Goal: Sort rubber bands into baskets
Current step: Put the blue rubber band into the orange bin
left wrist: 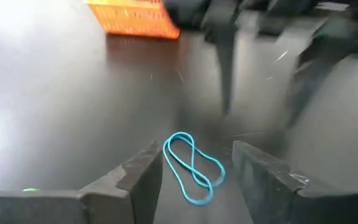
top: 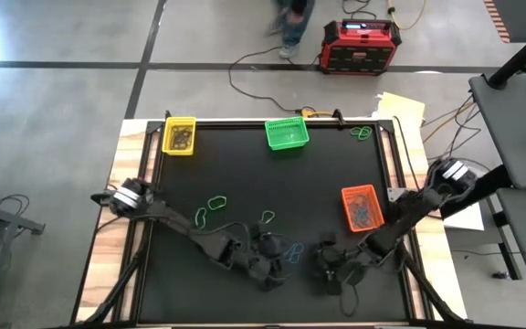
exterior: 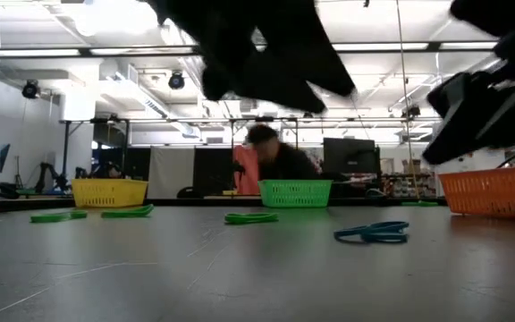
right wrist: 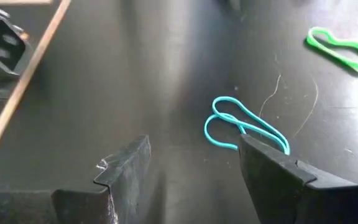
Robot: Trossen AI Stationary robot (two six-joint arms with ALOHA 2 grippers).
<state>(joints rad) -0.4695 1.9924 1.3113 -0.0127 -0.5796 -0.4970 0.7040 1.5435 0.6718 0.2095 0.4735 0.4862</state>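
Both pincers sit low at the near edge of the black bench (top: 336,164), close to each other. Seen from above, the left pincer (top: 277,260) is just left of a blue rubber band (top: 293,252), and the right pincer (top: 325,265) is just right of it. In the left wrist view the left pincer (left wrist: 194,177) has its fingers spread apart, and the blue band lies flat on the bench between the tips, with neither finger clearly touching it. The right pincer (right wrist: 194,168) also has its fingers apart and grips nothing; one of its fingers partly covers an end of the same band in its own wrist view.

Farther in, three green rubber bands lie loose on the bench: one at the middle (top: 268,217), one to its left (top: 202,217), and one a little farther back (top: 217,198). An orange basket (top: 362,207) stands near the right edge with bluish bands inside.

Along the far edge, a yellow basket (top: 180,136) stands at the left corner with dark bands in it, and a green basket (top: 287,134) stands near the middle. Another green band (top: 362,133) lies at the far right corner.

Beyond the bench, a red and black box (top: 358,47) sits on the floor, with a person's legs (top: 292,26) just to its left.
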